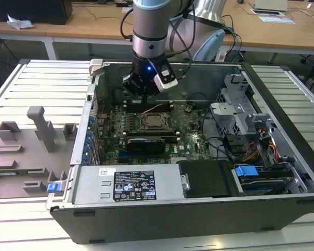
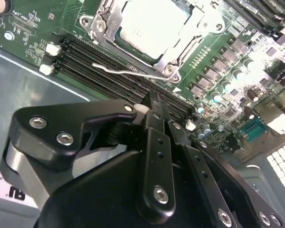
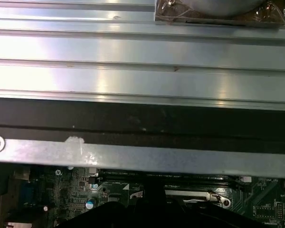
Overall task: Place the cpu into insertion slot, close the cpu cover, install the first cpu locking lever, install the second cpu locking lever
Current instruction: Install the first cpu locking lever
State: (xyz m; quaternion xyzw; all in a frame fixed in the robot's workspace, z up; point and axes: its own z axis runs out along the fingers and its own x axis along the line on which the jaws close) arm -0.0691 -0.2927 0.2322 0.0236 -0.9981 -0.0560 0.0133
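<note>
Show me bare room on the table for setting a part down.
Free: table slats on the exterior view's left, beyond the grey tray, beside the computer case; also slats on that view's right. Crowded: inside the case.

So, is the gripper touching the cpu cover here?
Apart. In the second wrist view, memory slots show between the gripper and the cpu cover.

cpu [image 2: 152, 28] top: matt silver-grey metal. cpu cover [image 2: 106, 23]: bare shiny metal. End effector [image 2: 154, 100]: matt black, bright metal screws [image 2: 161, 194]. Tabletop [image 1: 39, 78]: ribbed metal, satin sheen. Circuit board [image 2: 31, 31]: glossy green.
</note>
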